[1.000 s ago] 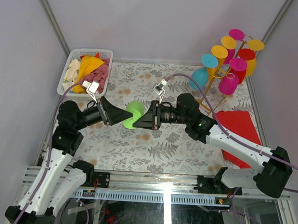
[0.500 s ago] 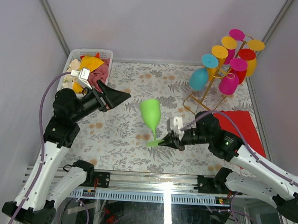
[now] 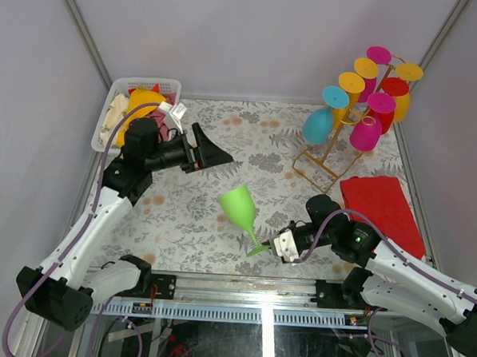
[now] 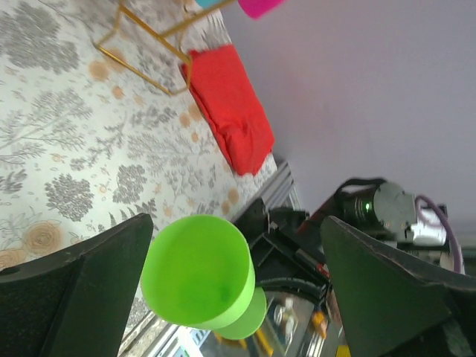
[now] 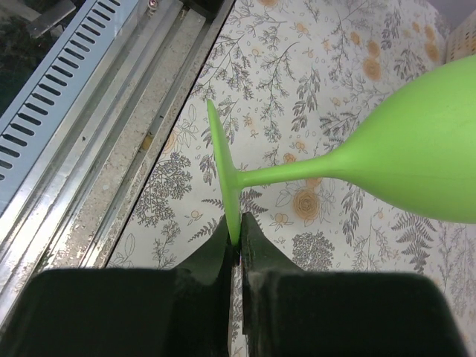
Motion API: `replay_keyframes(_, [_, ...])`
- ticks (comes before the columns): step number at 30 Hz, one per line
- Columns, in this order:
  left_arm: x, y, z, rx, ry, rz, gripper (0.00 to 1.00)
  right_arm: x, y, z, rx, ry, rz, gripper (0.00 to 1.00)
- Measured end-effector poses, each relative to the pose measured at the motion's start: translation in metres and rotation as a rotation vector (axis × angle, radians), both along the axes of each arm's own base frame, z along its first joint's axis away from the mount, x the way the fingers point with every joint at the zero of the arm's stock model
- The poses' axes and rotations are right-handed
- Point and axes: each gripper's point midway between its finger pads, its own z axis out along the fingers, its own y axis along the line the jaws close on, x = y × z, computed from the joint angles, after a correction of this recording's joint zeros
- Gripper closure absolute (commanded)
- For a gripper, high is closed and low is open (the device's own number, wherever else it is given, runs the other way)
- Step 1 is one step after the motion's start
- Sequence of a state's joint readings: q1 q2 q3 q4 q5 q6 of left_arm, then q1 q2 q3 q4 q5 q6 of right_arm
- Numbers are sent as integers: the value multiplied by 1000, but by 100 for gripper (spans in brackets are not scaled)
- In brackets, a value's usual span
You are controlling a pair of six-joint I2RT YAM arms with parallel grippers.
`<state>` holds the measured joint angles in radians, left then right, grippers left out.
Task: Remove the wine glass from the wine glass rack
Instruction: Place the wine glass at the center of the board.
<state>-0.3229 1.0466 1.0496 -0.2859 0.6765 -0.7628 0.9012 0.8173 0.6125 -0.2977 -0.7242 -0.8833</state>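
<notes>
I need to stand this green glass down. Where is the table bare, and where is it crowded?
Bare: the far strip of table between the white basket and the wine glass rack; also the near patch left of the green glass. Crowded: the right side, with rack and red cloth.

Seen from the left wrist, the rack (image 4: 141, 56) is cut by the top edge. Only its wire base shows, with a sliver of a pink glass (image 4: 260, 6) above. The green glass (image 4: 197, 271) faces mouth-on there, its stem hidden behind the bowl. In the right wrist view the bowl runs off the right edge, and the foot's lower rim is hidden between the right pincer's (image 5: 235, 234) fingers. From above, the left arm (image 3: 144, 142) covers part of the basket (image 3: 143, 82).
</notes>
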Motion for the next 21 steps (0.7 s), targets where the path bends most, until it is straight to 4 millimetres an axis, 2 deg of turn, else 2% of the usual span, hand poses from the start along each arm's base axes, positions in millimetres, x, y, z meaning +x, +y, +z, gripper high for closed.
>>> replay_keyframes(4, [-16,-23,-9,18,2,-148,15,1,5,-1,35,-10,10,100])
replay_keyframes(8, [-38,-34,-18,41,7,-268,17,-2,11,-1,75,13,21,100])
replay_keyframes(16, [-71,-29,-17,56,-44,-396,28,-5,19,15,161,51,21,100])
replay_keyframes(19, [-83,-29,-14,47,-70,-456,30,-4,19,13,155,63,8,100])
replay_keyframes(21, [-91,-30,-11,39,-93,-498,41,-5,18,13,151,72,8,100])
